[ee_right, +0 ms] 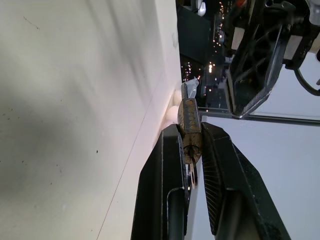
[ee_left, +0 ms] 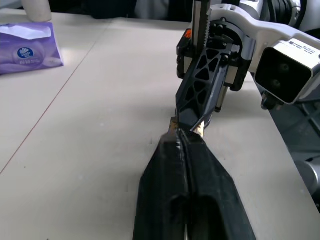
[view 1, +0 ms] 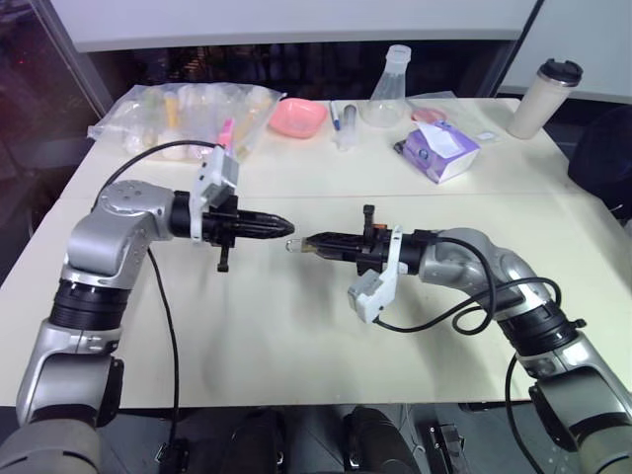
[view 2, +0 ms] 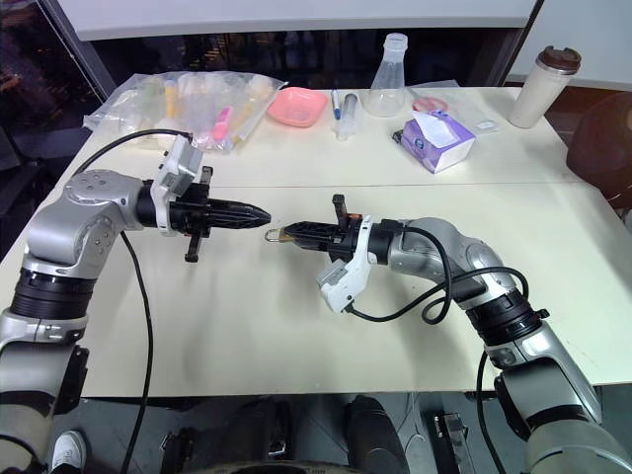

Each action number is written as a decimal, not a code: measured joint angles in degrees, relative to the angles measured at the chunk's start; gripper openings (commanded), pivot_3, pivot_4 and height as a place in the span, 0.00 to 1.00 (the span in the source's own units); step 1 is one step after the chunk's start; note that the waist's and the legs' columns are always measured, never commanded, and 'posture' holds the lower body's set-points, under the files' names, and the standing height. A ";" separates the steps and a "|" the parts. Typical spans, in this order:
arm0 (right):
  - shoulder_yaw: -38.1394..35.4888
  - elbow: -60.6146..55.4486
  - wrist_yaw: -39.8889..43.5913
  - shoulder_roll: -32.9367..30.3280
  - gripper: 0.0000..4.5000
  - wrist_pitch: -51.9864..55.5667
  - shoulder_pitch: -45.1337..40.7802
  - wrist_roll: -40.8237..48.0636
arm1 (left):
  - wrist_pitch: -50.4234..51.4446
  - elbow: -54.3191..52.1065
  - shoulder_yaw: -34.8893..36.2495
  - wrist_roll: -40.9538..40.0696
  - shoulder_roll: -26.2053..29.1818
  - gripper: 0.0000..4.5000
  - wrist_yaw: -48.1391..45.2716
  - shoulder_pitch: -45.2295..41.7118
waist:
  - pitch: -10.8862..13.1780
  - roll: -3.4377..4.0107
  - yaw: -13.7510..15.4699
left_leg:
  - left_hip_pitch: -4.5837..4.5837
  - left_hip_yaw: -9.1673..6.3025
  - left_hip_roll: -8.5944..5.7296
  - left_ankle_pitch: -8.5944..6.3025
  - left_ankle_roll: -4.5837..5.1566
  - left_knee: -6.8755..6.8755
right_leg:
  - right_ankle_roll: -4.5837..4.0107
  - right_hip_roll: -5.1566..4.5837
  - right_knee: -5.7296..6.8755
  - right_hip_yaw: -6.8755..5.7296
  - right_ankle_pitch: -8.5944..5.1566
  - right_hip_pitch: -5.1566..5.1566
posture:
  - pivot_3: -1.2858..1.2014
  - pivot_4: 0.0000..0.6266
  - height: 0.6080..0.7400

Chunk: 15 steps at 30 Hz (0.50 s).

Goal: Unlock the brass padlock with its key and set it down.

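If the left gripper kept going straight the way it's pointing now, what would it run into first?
Most likely the brass padlock pinched in the right gripper, whose tip faces the left gripper across a small gap above the table. Exact alignment in depth is hard to judge.

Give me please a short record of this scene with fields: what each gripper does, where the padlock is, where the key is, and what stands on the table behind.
right gripper: shut on the brass padlock, held above the table
left gripper: shut, tips facing the padlock, a small gap between
key: seems to stick out of the padlock's end; too small to be sure
padlock state: cannot tell if unlocked
behind: pink bowl, purple tissue pack, flask, lidded tumbler, plastic bags
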 measured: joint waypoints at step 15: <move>0.00 -0.20 0.80 0.02 0.00 0.57 0.01 0.32 | -5.96 1.07 -3.74 4.06 -0.75 0.02 -0.38 2.92 | 0.00 0.00 0.06 | 0.01 0.01 0.00 0.00 0.00 0.00 | 0.00 0.01 0.00 0.00 0.00 0.00 | 0.52 0.24 0.81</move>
